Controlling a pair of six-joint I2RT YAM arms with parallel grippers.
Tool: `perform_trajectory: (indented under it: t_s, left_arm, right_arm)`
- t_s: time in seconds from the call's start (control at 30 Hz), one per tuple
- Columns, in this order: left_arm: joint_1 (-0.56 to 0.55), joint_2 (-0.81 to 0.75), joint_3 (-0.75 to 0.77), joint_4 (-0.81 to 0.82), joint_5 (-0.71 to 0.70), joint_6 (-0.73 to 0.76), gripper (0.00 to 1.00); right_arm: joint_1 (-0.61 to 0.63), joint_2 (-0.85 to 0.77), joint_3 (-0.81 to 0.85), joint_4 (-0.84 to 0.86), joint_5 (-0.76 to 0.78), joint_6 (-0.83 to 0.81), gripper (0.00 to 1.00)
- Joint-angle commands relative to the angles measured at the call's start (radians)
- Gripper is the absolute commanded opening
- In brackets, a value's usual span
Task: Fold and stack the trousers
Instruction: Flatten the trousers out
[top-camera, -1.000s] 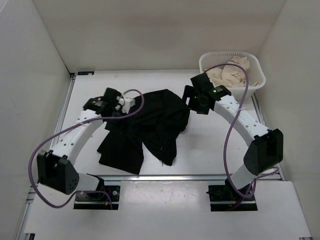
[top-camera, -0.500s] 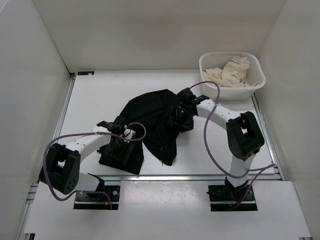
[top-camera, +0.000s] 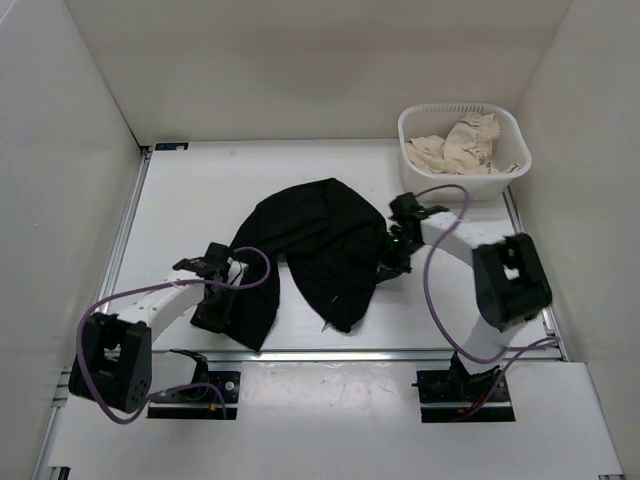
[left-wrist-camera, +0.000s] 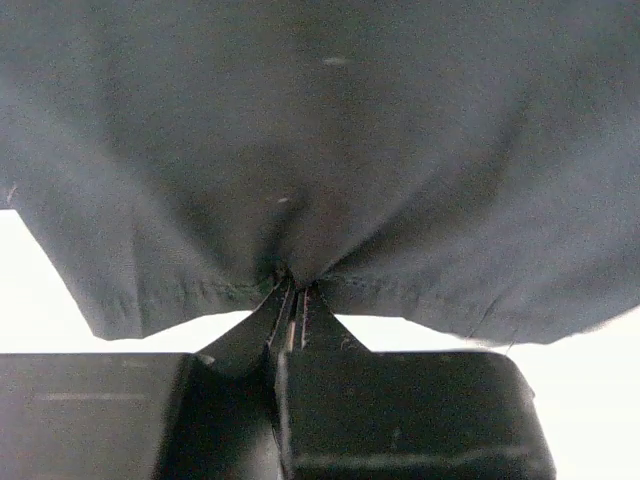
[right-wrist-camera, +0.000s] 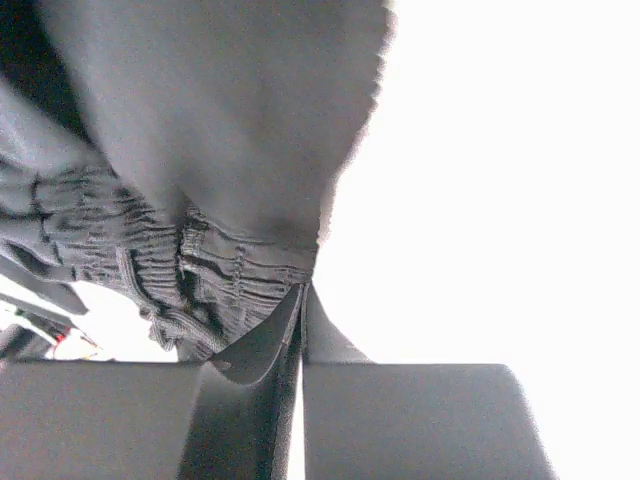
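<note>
Left wrist: trousers (left-wrist-camera: 320, 140) hem inside left claw (left-wrist-camera: 292, 292)

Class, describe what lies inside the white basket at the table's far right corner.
A crumpled beige cloth lies in the white basket; anything beneath it is hidden.

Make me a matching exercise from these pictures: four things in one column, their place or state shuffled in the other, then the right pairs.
Things:
1. trousers
2. cream cloth
3. left pincer
4. right pincer

Places or states:
A. shut on a gathered elastic waistband
B. lying in the white basket
C. black, crumpled in the middle of the table
D. shut on a stitched hem edge

Pairs: 1-C, 2-B, 3-D, 4-A
</note>
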Motion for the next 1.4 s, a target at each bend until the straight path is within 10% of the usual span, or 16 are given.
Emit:
perform_trajectory:
  t_s: [0.0, 0.2, 0.3, 0.33, 0.43, 0.53, 0.6, 0.97, 1.07, 1.13, 1.23, 1.37]
  left_arm:
    - [0.095, -0.085, -0.015, 0.077, -0.108, 0.004, 0.14]
    - [0.191, -0.119, 0.186, 0.077, -0.117, 0.004, 0.14]
    - [0.226, -0.044, 0.28, 0.059, -0.128, 0.004, 0.17]
    - [0.226, -0.005, 0.304, 0.001, -0.073, 0.004, 0.28]
    - [0.183, 0.006, 0.361, -0.07, 0.024, 0.004, 0.73]
    - [0.073, -0.006, 0.312, -0.079, 0.053, 0.004, 1.0]
    - [0.022, -0.017, 0.229, -0.07, 0.063, 0.004, 1.0]
    - [-0.05, 0.095, -0.027, 0.2, -0.166, 0.004, 0.98]
    - [-0.05, 0.149, -0.018, 0.211, -0.14, 0.004, 0.67]
    - [-0.05, 0.149, 0.011, 0.211, -0.115, 0.004, 0.14]
    - [-0.023, 0.099, 0.053, 0.154, -0.129, 0.004, 0.14]
    - [0.132, -0.067, 0.346, -0.031, -0.126, 0.004, 0.14]
  right_arm:
    - [-0.146, -0.213, -0.103, -0.073, 0.085, -0.029, 0.0]
    - [-0.214, -0.294, -0.084, -0.194, 0.218, -0.15, 0.0]
    - [-0.214, -0.332, -0.084, -0.208, 0.243, -0.17, 0.51]
    - [-0.214, -0.343, -0.084, -0.198, 0.21, -0.17, 0.78]
    - [-0.199, -0.401, -0.103, -0.198, 0.179, -0.179, 0.96]
    - [-0.172, -0.473, -0.184, -0.218, 0.11, -0.15, 0.98]
    - [-0.127, -0.518, -0.264, -0.205, 0.067, -0.114, 0.98]
    - [0.026, -0.418, -0.39, 0.011, 0.079, -0.003, 0.96]
    - [0.026, -0.398, -0.381, 0.057, 0.079, 0.008, 0.71]
    - [0.035, -0.398, -0.346, 0.057, 0.09, 0.018, 0.36]
    - [0.035, -0.438, -0.248, -0.019, 0.131, 0.018, 0.0]
    - [0.035, -0.589, -0.043, -0.196, 0.131, -0.047, 0.0]
